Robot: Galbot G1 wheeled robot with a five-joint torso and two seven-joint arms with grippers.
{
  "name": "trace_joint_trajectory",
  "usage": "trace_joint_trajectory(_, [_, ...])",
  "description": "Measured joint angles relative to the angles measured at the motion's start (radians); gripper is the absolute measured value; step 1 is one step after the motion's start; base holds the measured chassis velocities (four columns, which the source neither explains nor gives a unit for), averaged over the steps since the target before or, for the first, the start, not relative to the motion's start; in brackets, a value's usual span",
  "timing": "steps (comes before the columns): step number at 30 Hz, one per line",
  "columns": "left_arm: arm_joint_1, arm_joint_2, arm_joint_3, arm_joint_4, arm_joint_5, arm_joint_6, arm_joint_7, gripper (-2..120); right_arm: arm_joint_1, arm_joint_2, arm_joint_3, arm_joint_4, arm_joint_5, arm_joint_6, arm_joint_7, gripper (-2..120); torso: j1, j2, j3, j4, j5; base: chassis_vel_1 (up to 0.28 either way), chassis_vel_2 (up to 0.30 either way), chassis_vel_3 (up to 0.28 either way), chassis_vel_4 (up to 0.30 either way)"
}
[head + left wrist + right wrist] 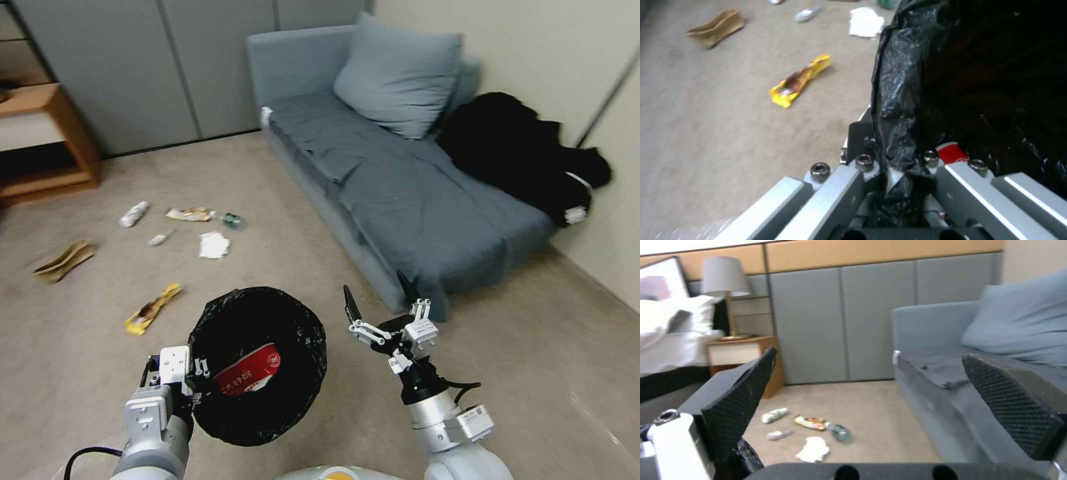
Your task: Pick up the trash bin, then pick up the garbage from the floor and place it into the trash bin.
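The trash bin, lined with a black bag, hangs off the floor with my left gripper shut on its left rim. A red-and-white carton lies inside it. My right gripper is open and empty, raised just right of the bin; its fingers stand wide apart. Garbage lies on the floor ahead of the bin: a yellow wrapper, brown paper, white tissue, a white bottle and a snack wrapper.
A grey sofa with a cushion and black clothing runs along the right. A wooden nightstand stands at the far left, with a lamp and bed beyond. A small green bottle lies by the snack wrapper.
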Motion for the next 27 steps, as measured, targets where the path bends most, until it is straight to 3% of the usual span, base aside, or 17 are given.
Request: trace_joint_trajectory(27, [-0.002, 0.002, 0.004, 0.000, 0.001, 0.001, 0.005, 1, 0.000, -0.008, -0.003, 0.007, 0.003, -0.016, -0.005, 100, 0.000, 0.000, 0.000, 0.0000, 0.0001, 0.128, 0.125, 0.126, 0.120])
